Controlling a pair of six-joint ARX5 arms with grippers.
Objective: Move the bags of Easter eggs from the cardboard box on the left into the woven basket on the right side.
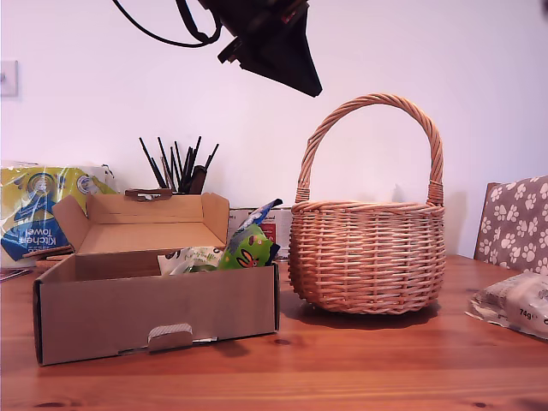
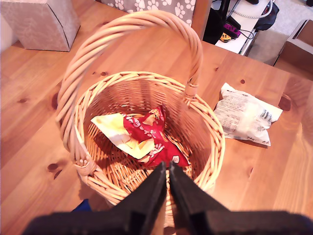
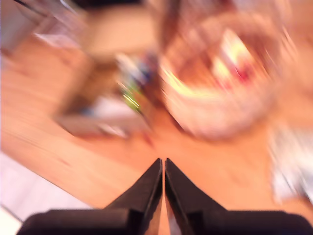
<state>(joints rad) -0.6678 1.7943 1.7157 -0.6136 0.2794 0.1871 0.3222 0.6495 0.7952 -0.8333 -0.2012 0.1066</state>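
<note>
The open cardboard box [image 1: 154,312] sits at the exterior view's left. A bright green bag of Easter eggs [image 1: 250,247] and a white one with pale green print [image 1: 195,259] stick up at the end of the box nearest the basket. The woven basket [image 1: 368,257] stands to the box's right in the exterior view. A red and yellow packet [image 2: 146,137] lies inside the basket [image 2: 215,142]. My first gripper [image 1: 313,88] [image 2: 167,166] hangs shut and empty high above the basket's box-side rim. My second gripper [image 3: 163,161] is shut and empty; its view is badly blurred.
A white printed packet [image 1: 514,304] [image 2: 244,117] lies on the table at the exterior view's right. Behind it is a paw-print cushion [image 1: 514,223]. A kitchen towel pack [image 1: 34,214] and a pot of black sticks [image 1: 180,167] stand behind the box.
</note>
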